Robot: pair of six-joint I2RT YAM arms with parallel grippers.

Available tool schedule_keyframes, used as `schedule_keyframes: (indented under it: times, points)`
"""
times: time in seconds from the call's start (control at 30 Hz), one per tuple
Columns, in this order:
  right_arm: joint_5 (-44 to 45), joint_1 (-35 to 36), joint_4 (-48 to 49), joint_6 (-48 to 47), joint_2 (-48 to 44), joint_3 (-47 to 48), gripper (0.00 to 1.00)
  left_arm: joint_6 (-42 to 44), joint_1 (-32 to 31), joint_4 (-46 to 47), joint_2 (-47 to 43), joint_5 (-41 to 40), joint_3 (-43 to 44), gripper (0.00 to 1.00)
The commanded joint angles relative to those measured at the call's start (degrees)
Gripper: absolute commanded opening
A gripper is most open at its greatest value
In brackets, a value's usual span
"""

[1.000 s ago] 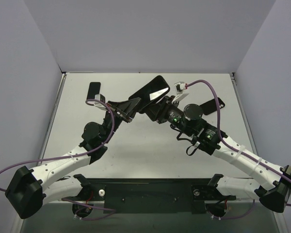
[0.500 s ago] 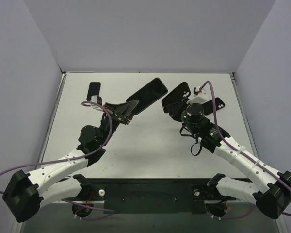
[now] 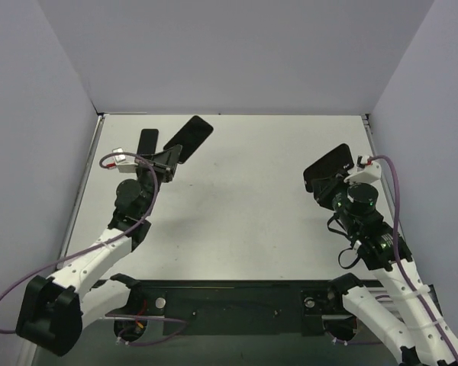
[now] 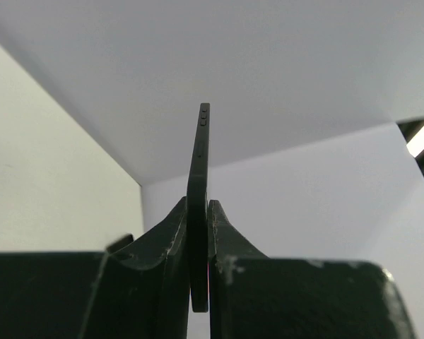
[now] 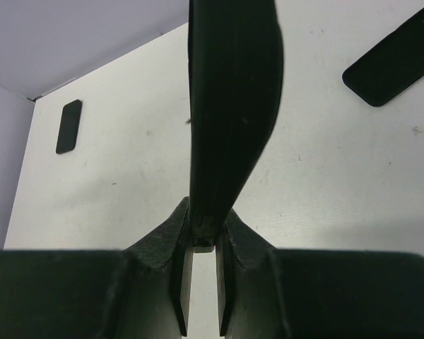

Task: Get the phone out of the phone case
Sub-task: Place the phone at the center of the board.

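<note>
My left gripper (image 3: 170,158) is shut on a thin black phone (image 3: 188,136) at the far left of the table, held above the surface. In the left wrist view the phone (image 4: 200,155) stands edge-on between the two fingers (image 4: 171,233), with small buttons showing near its top. My right gripper (image 3: 330,185) is shut on the empty black phone case (image 3: 327,166) at the right side. In the right wrist view the case (image 5: 230,92) rises from the fingertips and bends slightly. Phone and case are far apart.
A small flat black object (image 3: 147,142) lies on the table at the far left, just beside the held phone; the right wrist view shows it too (image 5: 69,126). Another flat black object (image 5: 392,60) lies on the table past the case. Walls close in the left, far and right sides.
The two grippers have drawn apart from the table's middle. The left carried the phone to the far left; the right carried the case to the right.
</note>
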Motion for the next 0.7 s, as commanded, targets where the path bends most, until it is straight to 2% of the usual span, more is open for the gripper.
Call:
schedule_keyframes:
  times: [0.0,0.07,0.17,0.4,0.67]
  points:
    - [-2.08,-0.53,-4.53,-3.73,-3.47,-1.72,0.0,-8.55,6.96,10.32,10.36,-3.49,-1.17,0.0]
    - [-2.25,-0.7,-5.67,-4.08,-4.78,-1.46,0.0,-9.45,7.93,14.42,16.68,-7.78,-0.29,0.0]
    - [-1.9,-1.06,-6.9,-4.61,-5.93,-1.28,0.0,-9.88,9.07,15.76,24.61,-11.67,4.01,0.0]
    - [-3.74,-1.93,-8.93,-4.44,-7.6,-0.58,0.0,-16.83,10.84,28.42,51.84,-20.02,14.72,0.0]
    - [-3.92,-2.81,-10.6,-5.58,-8.74,-0.4,0.0,-18.94,11.19,30.35,65.14,-29.95,23.09,0.0]
